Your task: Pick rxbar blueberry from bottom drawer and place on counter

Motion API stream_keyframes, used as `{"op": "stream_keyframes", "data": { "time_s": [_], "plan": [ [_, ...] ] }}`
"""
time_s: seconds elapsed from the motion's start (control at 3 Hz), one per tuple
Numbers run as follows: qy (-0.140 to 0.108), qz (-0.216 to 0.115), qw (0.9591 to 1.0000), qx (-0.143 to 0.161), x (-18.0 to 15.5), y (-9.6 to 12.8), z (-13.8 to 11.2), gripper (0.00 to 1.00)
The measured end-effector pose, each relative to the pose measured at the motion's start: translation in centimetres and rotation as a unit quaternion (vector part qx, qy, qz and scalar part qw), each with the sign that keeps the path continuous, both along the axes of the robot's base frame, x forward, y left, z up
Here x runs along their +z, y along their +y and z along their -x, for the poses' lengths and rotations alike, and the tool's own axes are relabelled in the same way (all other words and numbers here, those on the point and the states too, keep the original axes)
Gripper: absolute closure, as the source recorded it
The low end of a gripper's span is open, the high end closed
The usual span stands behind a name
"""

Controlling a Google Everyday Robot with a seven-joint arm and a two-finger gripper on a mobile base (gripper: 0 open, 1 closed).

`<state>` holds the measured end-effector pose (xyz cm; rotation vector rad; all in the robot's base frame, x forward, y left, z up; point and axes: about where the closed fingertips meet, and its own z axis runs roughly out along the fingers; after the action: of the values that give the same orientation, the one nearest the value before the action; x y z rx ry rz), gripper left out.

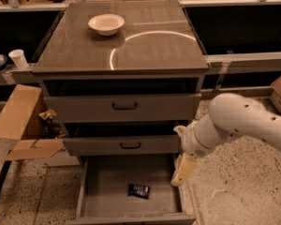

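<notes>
The rxbar blueberry [139, 191], a small dark wrapper with pale print, lies flat on the grey floor of the open bottom drawer [107, 182], near its middle front. My gripper [182, 170] hangs at the end of the white arm, just past the drawer's right edge, to the right of the bar and above it. The counter [145, 50] is the glossy grey-brown cabinet top above, with a curved light streak.
A white bowl [106, 24] stands at the counter's back left. Two shallower drawers with black handles [125, 106] jut out above the bottom drawer. An open cardboard box [21, 121] stands on the floor at the left. A white cup [18, 58] stands on a bench at far left.
</notes>
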<state>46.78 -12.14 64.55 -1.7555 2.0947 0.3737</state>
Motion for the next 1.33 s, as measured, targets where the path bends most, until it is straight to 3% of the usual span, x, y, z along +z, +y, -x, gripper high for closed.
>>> {"op": "stream_keyframes", "data": {
  "time_s": [0.67, 1.0, 1.33],
  "plan": [
    [0.039, -0.071, 0.9967, -0.008, -11.9, 1.3, 0.7, 0.0],
    [0.065, -0.125, 0.9897, -0.023, -17.3, 2.7, 1.5, 0.0],
    [0.065, -0.125, 0.9897, -0.023, -17.4, 2.7, 1.5, 0.0]
  ]
}}
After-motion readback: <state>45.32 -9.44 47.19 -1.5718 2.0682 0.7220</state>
